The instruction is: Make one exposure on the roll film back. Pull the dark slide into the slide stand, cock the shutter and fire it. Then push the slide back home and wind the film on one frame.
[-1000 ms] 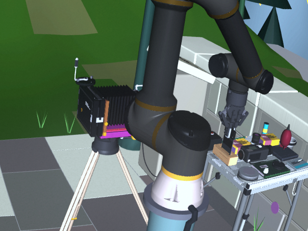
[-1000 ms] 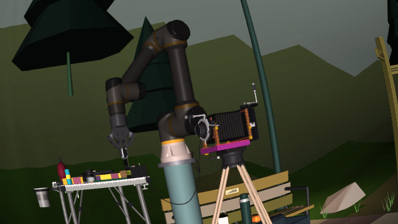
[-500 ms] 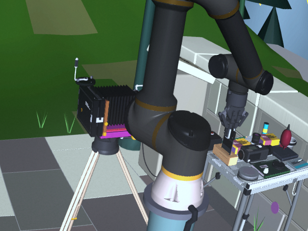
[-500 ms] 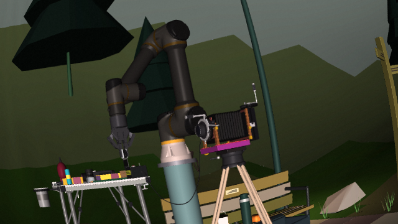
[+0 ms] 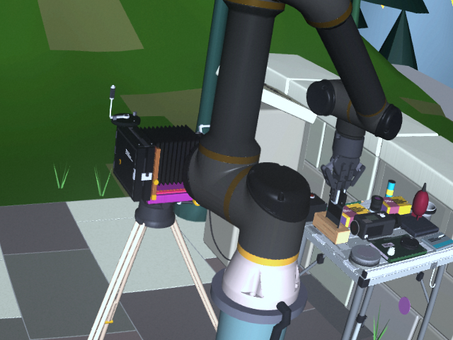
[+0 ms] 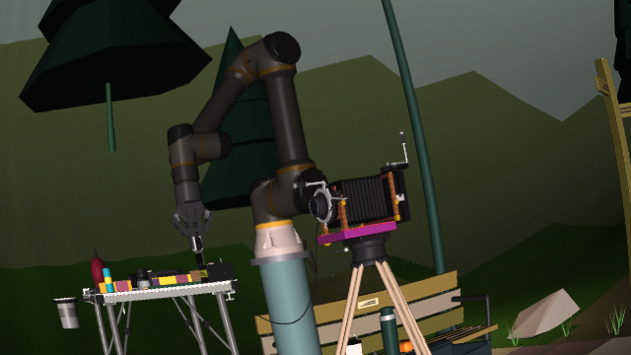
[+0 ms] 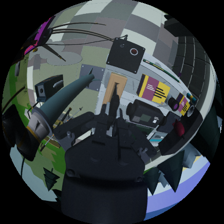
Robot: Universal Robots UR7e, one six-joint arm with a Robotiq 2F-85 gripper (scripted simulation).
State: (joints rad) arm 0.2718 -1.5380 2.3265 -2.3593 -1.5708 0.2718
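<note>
The dark slide (image 5: 336, 211) stands upright with its lower end in the slot of the wooden slide stand (image 5: 331, 227) at the near end of the folding table. My gripper (image 5: 338, 195) hangs straight above the stand and its fingers are closed on the slide's top edge (image 7: 113, 102). The camera (image 5: 157, 164) sits on its tripod far to the left, with the roll film back (image 5: 132, 164) at its rear and the wind crank (image 5: 117, 106) on top. The shutter and lens (image 6: 323, 204) face the other way, next to my arm's base.
A black box with a red button (image 7: 126, 55) lies beyond the stand on the table. A light meter (image 5: 373, 225), film boxes (image 5: 355, 211), a red blower (image 5: 420, 201) and a round case (image 5: 365, 255) crowd the rest of the tabletop. My arm's column (image 5: 252, 219) stands between table and tripod.
</note>
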